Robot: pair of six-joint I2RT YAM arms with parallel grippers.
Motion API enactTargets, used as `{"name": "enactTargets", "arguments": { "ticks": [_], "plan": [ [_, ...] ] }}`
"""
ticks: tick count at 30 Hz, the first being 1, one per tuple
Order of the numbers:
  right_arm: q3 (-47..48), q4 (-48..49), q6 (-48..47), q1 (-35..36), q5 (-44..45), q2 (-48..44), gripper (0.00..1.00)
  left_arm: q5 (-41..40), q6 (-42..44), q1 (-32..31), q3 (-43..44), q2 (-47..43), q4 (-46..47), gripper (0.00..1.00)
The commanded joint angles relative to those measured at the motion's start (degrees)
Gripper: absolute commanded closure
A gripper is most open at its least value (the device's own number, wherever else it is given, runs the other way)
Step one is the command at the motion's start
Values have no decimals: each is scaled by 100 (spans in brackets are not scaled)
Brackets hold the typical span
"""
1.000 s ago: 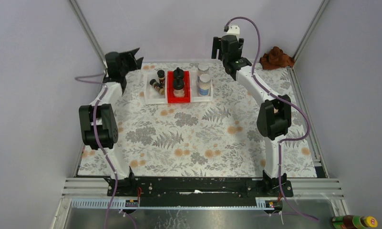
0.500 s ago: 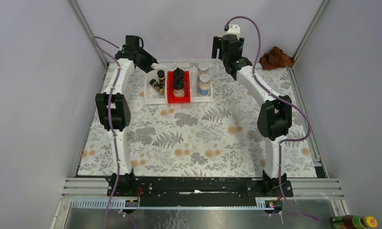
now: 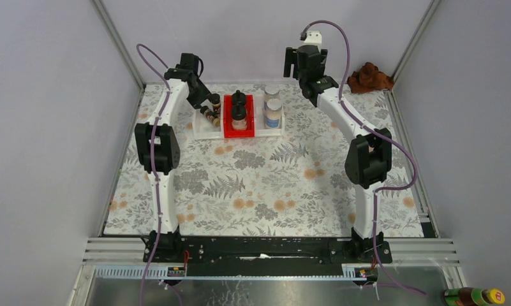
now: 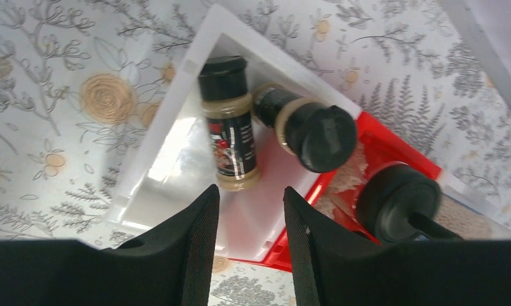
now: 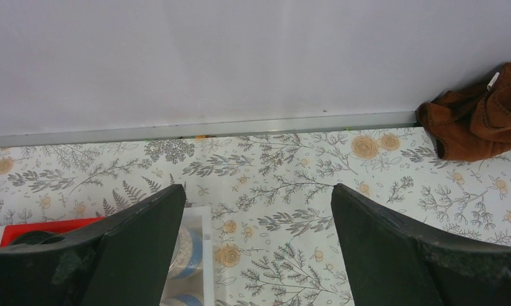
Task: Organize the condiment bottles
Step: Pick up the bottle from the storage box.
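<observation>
The left arm rises from its base with the elbow high and folds its wrist over, so the left gripper (image 4: 251,196) points down over the white rectangular plastic tray (image 4: 170,172) that touches the left side of the red rectangular plastic tray (image 3: 239,134). Its black fingers stand a narrow gap apart with nothing between them, released and empty. In that white tray one slim dark-brown jar with a black cap (image 4: 230,137) lies on its side. Its long axis runs diagonally, the cap pointing away from the red tray toward the far left corner and the base toward the gripper. The second slim dark-brown jar (image 4: 316,134) stands just beside it, between it and the red tray, cap up. Inside the red tray two clear jars with black domed caps (image 3: 239,115) stand upright, one behind the other. In the second white tray (image 3: 270,133), touching the red tray's right side, two silver-lidded jars with blue labels (image 3: 274,113) stand upright in the same way. The right arm stretches across the floral-patterned surface (image 3: 259,185) with the right gripper (image 5: 258,191) held high behind and to the right of the red tray. It faces the back wall, fingers spread wide and holding nothing.
</observation>
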Motion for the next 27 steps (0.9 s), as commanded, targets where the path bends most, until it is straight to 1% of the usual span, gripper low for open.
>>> {"name": "enactTargets", "arguments": {
  "ticks": [1,5,11,22,27],
  "plan": [
    [-8,40,-55,45,52,-435,7,-534,141,-65,-282,-188,-225,53],
    [-66,41,-51,41,43,-473,7,-636,16,-139,-487,-169,-225,51],
    [-126,30,-40,34,35,-502,7,-733,-252,-256,-515,-36,-158,50],
    [-191,30,-33,-40,-26,-525,7,-753,-1130,-297,-1105,7,493,47],
    [-165,24,0,-68,-71,-460,7,-889,-1310,-280,-995,95,593,46]
  ]
}}
